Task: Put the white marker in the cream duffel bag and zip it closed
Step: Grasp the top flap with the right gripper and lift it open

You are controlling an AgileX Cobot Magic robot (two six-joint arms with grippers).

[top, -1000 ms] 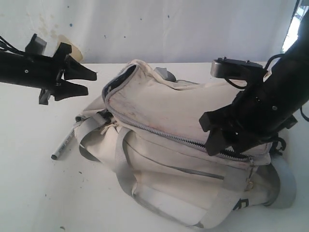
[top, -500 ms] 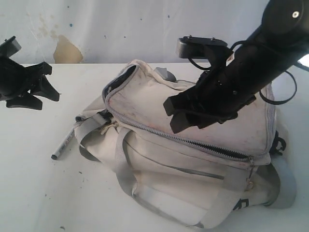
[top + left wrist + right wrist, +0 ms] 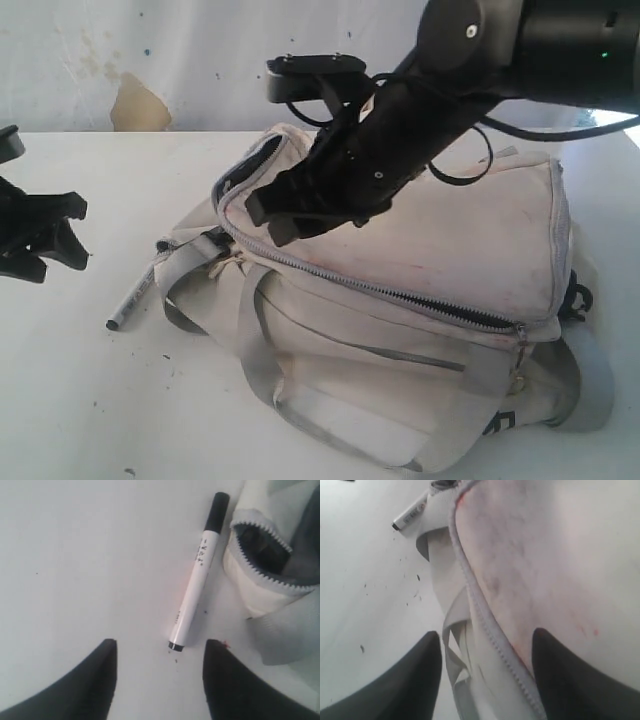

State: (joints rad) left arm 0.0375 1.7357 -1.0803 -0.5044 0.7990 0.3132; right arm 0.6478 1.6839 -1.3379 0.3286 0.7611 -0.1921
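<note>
Exterior view, left claw spread and edge-cropped, right claw spread over cream duffel bag, white marker cap indistinct.

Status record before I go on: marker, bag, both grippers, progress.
item: white marker flat on the table, beside the bag's open corner
container: cream duffel bag, zip open, dark lining showing
left arm: left gripper open, empty, pointing at the marker's end
right arm: right gripper open, empty, over the bag's top flap
progress: marker not yet in bag
</note>
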